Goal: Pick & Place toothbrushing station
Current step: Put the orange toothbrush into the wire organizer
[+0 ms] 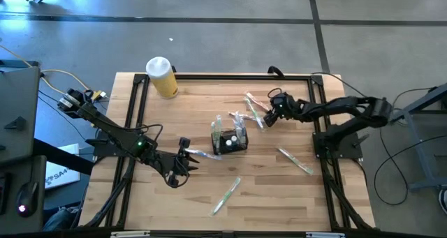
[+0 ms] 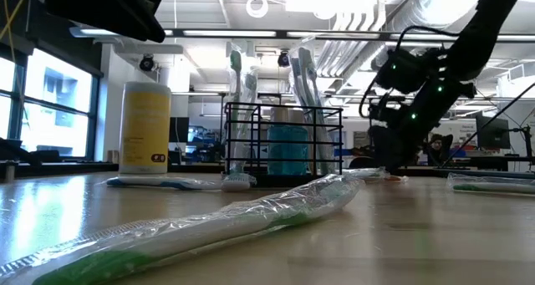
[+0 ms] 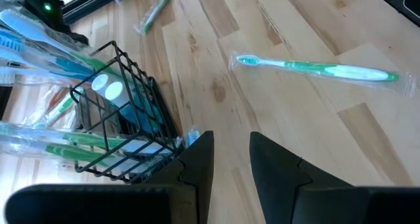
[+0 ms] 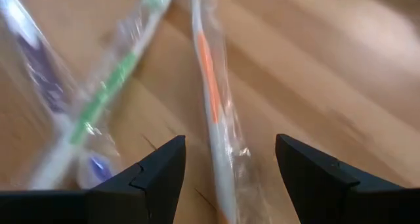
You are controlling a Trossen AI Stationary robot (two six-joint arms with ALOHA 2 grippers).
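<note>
Caddy [image 1: 231,139] of black wire mesh stands near the middle of the wooden surface [image 1: 293,203], already holding several wrapped toothbrushes upright and something blue. More wrapped toothbrushes lie loose around it, and a yellow cylinder with a white lid [image 1: 162,77] stands well apart toward the far left corner.

The right end effector [image 1: 269,119] hangs low just beyond the caddy's far right side, fingers spread wide and empty. In its wrist view an orange-handled toothbrush [image 4: 211,112] lies straight ahead between the two fingers, its long axis running away from the camera, so the fingers straddle the handle crosswise; a green-handled one [image 4: 108,86] lies just beside it. This looks like the next pick, and the right arm is clearly the nearer one to it.

The left end effector [image 1: 180,161] waits on the caddy's near left side, fingers only slightly apart and holding nothing, with the caddy just ahead of them and a green toothbrush [image 3: 315,67] farther off.
</note>
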